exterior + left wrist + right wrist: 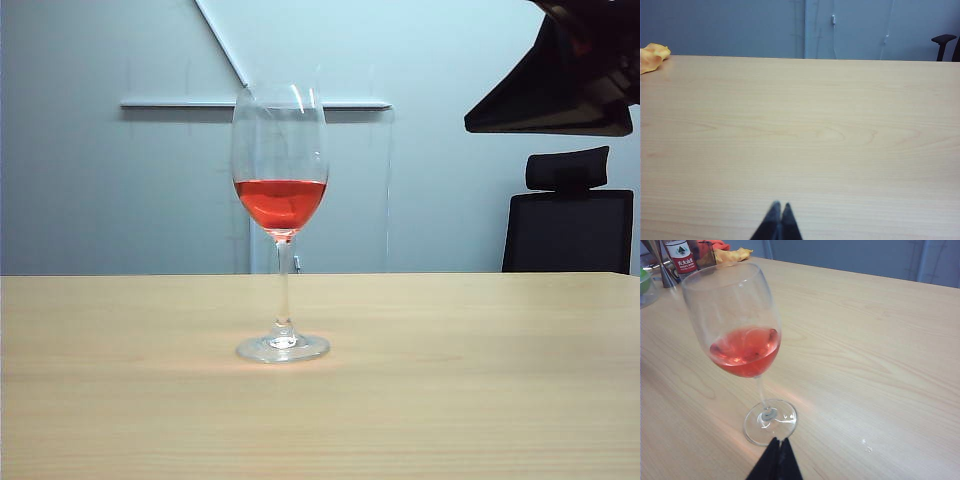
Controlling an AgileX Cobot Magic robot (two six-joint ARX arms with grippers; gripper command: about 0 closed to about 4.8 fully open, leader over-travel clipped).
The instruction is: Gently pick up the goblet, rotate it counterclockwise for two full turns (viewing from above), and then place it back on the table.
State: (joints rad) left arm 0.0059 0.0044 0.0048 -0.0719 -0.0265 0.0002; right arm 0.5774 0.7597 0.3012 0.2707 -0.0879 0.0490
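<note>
The goblet [281, 200], a clear stemmed glass with red liquid low in its bowl, stands upright on the table [480, 380] near the middle. In the right wrist view the goblet [745, 347] stands in the left part of the frame, its round foot [770, 422] just beyond my right gripper [779, 441]. That gripper is shut, holds nothing and is apart from the glass. A dark part of my right arm [560, 95] hangs high at the upper right of the exterior view. My left gripper [780, 205] is shut and empty over bare table [815, 130]; no goblet shows in its view.
An orange cloth [732, 255] [652, 56], a bottle with a red label [682, 257] and a green item [644, 280] sit at a far table corner. Small droplets [866, 445] lie near the glass. A black office chair [570, 220] stands behind the table.
</note>
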